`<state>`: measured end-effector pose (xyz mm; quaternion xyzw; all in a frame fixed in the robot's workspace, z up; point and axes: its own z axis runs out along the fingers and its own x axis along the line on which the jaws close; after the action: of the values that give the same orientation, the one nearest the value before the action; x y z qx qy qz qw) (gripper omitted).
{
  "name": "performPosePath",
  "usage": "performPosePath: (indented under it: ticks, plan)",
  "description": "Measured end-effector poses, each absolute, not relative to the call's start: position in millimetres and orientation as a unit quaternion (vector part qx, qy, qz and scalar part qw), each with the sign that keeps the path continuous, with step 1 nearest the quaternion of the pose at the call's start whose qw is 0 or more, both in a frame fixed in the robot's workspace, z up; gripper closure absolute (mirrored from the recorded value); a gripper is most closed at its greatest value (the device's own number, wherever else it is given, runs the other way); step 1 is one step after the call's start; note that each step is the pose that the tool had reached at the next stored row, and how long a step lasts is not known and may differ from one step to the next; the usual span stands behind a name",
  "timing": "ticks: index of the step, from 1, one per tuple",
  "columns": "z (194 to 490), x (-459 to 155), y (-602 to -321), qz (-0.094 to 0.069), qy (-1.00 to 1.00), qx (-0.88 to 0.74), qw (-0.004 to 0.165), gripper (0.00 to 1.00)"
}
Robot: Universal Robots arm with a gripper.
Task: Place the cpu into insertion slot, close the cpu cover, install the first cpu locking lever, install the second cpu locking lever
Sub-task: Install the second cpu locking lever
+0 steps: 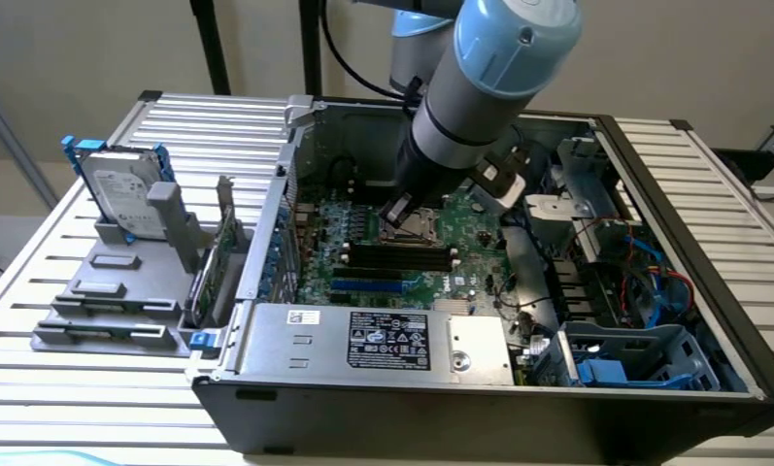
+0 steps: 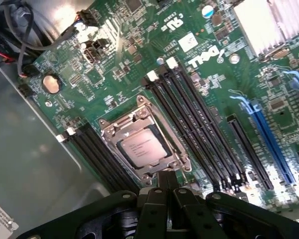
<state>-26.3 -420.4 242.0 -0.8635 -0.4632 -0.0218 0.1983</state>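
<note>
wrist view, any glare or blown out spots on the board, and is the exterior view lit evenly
Wrist view: the heatsink is washed out almost white, a bright patch sits by the cables, the cpu under the cpu cover reads clearly, and the pincer is a dark, soft shape. Exterior view: the ribbed table is bright, while the case interior under the arm lies in shadow.

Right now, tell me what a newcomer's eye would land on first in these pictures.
First, the big grey-and-blue robot arm reaching down into the open computer case, over the green motherboard. In the wrist view, the cpu lies in its socket with the silvery cpu cover closed around it, and the shut gripper sits at the socket's edge. Outside the case, at the exterior view's left, a hard drive stands in a grey holder.
</note>
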Motion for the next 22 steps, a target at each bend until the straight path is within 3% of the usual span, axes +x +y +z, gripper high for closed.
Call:
performPosePath:
  ticks: [22]
  plan:
    - [227.2,-50.5,-427.3,-0.025,-0.462,-0.864,0.197,0.89]
